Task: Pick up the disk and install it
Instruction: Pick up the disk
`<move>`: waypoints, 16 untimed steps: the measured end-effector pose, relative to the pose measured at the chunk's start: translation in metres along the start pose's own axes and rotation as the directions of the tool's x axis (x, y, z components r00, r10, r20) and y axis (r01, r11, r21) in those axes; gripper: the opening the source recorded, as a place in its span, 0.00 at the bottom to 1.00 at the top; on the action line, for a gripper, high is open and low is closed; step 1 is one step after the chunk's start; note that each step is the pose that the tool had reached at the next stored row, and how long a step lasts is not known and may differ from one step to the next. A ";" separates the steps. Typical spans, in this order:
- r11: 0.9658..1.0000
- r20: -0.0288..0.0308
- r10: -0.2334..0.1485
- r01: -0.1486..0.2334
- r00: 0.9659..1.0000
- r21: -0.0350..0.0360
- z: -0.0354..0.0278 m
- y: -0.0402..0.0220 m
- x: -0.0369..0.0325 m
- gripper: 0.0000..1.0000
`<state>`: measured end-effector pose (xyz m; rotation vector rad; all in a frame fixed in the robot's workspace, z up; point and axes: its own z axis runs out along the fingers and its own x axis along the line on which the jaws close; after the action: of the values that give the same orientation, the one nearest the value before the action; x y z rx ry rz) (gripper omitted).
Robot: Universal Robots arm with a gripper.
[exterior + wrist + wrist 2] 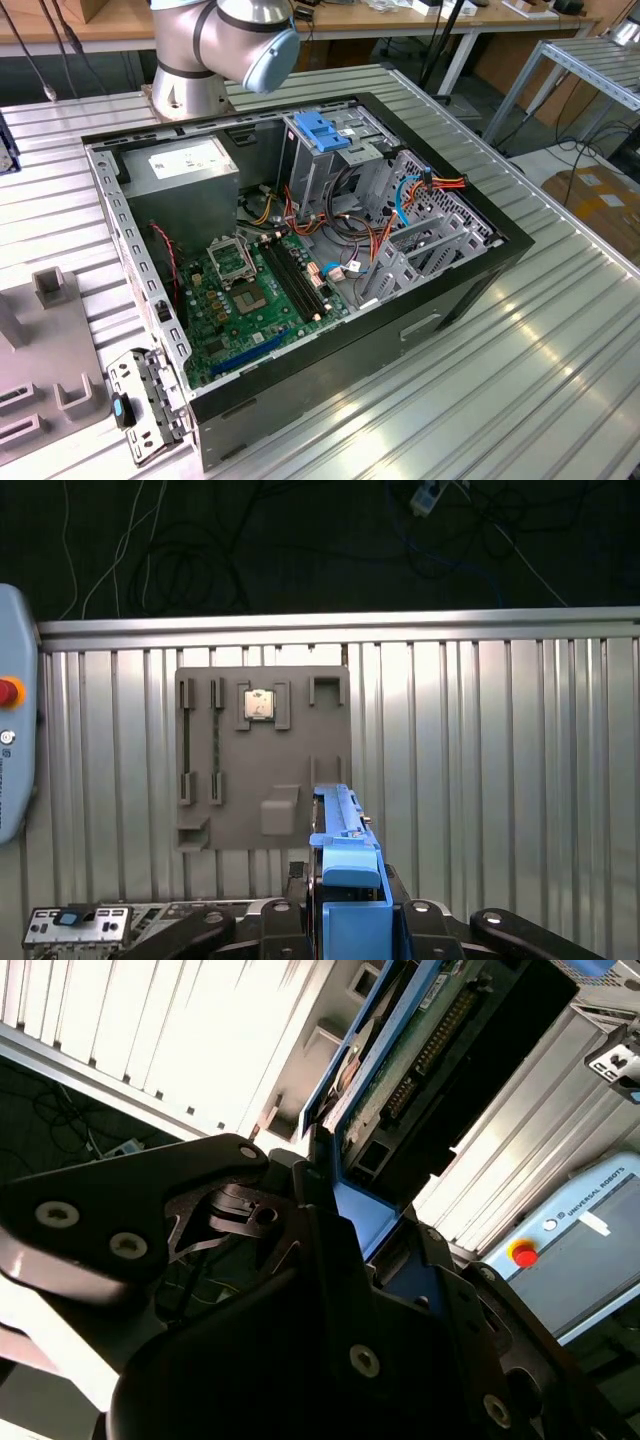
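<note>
gripper (345,915) clamped on the disk (344,845) in the first wrist view, blue rails pinched edge-on, held above the ribbed surface (480,780) beside the grey fixture board (262,765); open computer case (300,250) in the exterior view.

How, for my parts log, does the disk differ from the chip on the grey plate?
The disk stands on edge, clamped in the gripper. The chip lies flat in a recess of the grey plate. The disk shows blue plastic along its edge, while the chip is a small silvery square. Both are outside the computer case.
</note>
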<state>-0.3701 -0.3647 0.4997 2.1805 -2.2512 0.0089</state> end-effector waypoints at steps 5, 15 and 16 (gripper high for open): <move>1.000 0.000 0.000 0.000 1.000 0.000 0.0000 -0.0072 -0.0003 0.37; 1.000 0.000 0.000 0.000 1.000 0.000 0.0000 -0.0239 -0.0008 0.37; 1.000 0.000 0.000 0.000 1.000 0.000 0.0000 -0.0253 -0.0008 0.37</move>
<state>-0.3448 -0.3647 0.4997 2.1805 -2.2512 0.0089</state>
